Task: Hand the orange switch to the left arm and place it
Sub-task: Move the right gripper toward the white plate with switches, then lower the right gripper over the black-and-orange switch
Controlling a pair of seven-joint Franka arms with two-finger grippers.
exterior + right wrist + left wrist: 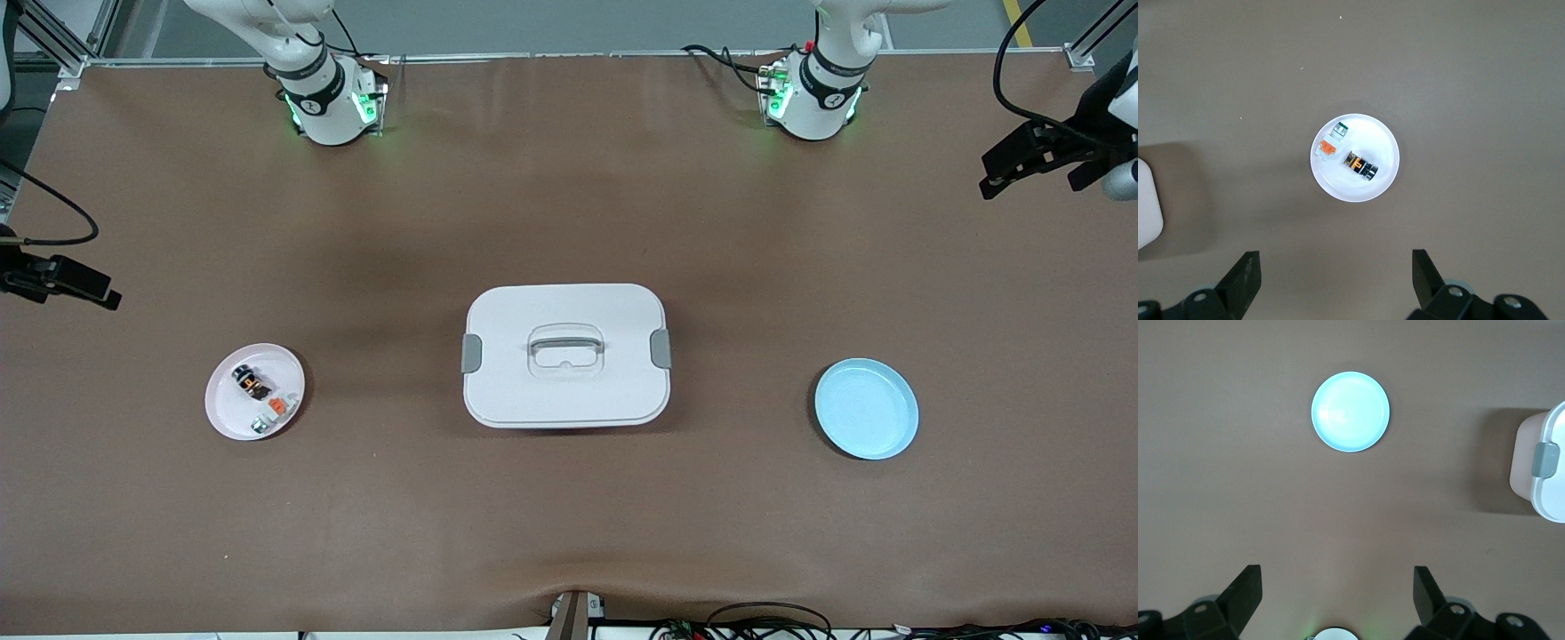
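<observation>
The orange switch (252,382) (1360,165), a tiny black block with an orange centre, lies on a pale pink plate (222,400) (1351,188) toward the right arm's end of the table. The white box (565,356) (1546,480) (1146,200) with grey latches stands at the table's middle. My right gripper (1336,260) hangs open and empty high over the bare table near the pink plate. My left gripper (1337,577) hangs open and empty high over the table near a blue plate (867,408) (1350,412). Both grippers show in the front view.
On the pink plate also lies a white piece with an orange part (276,406) (1328,148) and a grey-silver end (259,427) (1340,131). My black grippers (62,277) (1036,156) reach in at both table ends. Cables lie along the front edge.
</observation>
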